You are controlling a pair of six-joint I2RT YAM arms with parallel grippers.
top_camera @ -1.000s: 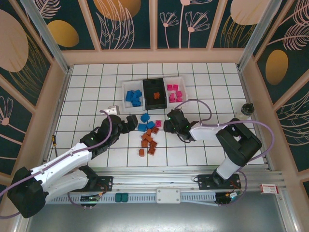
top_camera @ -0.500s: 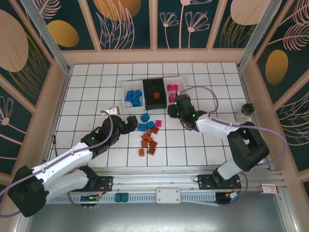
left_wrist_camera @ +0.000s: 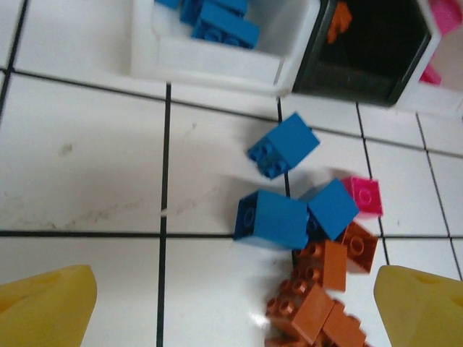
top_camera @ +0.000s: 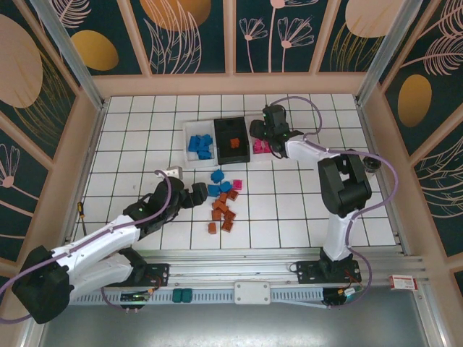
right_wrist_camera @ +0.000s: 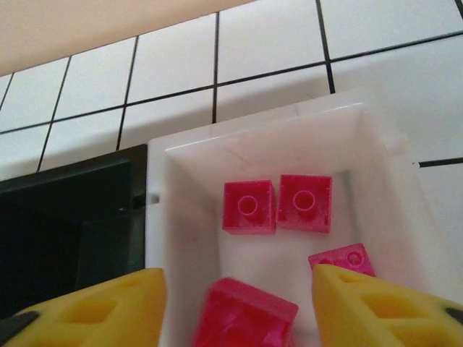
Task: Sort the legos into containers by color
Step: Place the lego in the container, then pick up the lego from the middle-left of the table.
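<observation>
Legos (top_camera: 223, 199) are partly sorted. Blues sit in the left white bin of the containers (top_camera: 231, 120), one orange-brown in the black middle bin, and a handful of pinks in the right white one. Loose on the tabletop (top_camera: 304, 210) just in front lie three blues, one pink and a cluster of orange-browns, which I'd say is most of that colour. The right tool (right_wrist_camera: 237, 300) hangs over the pink bin, fingers apart, with a pink brick (right_wrist_camera: 244, 318) between them and gaps either side. The left tool (left_wrist_camera: 231, 289) is spread wide, facing the loose pile.
</observation>
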